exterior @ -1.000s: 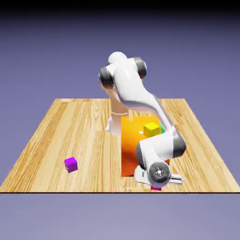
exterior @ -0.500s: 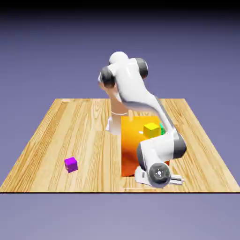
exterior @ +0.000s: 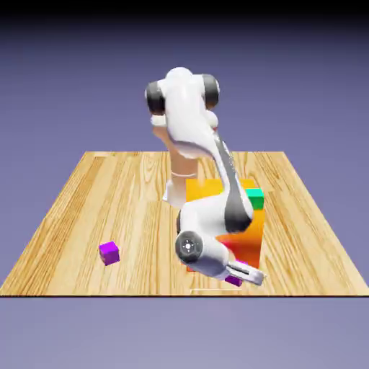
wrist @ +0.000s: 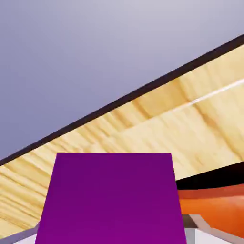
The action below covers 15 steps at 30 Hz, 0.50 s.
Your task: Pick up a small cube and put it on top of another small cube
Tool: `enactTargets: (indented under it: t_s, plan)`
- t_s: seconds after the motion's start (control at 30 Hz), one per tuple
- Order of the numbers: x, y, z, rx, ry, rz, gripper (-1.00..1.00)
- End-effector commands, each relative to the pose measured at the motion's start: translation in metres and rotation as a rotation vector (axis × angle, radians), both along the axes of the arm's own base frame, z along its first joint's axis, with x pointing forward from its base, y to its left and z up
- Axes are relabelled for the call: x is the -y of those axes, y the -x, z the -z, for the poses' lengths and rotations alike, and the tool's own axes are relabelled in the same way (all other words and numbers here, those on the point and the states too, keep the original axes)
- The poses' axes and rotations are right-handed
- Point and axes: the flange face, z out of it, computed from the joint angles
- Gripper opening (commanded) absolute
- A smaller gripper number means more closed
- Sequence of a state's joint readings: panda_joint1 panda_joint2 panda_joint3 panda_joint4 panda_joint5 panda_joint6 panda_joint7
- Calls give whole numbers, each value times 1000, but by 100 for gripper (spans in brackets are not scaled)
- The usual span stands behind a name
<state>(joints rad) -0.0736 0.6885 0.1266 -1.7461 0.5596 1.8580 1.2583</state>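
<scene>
Apparently end effector [exterior: 238, 277] grips the small cube [wrist: 112, 198] near orange block [exterior: 249, 241].

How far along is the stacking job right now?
Done: the claw is shut on the pink cube, which fills the space between the fingertips in the hand view. In hand: the arm is carrying it near the table's near edge, in front of the orange block. Left: bring it across to the purple cube, which sits alone on the exterior view's left, set it on top and let go.
</scene>
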Motion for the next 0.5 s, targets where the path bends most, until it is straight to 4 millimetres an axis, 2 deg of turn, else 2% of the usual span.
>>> enactTargets:
  t_s: [0.0,0.27,0.47]
  plan:
    - [9,2,-2,5,-2,53,-100]
    - [90,22,-20,56,-18,527,-100]
    - [159,54,-35,90,-20,913,-100]
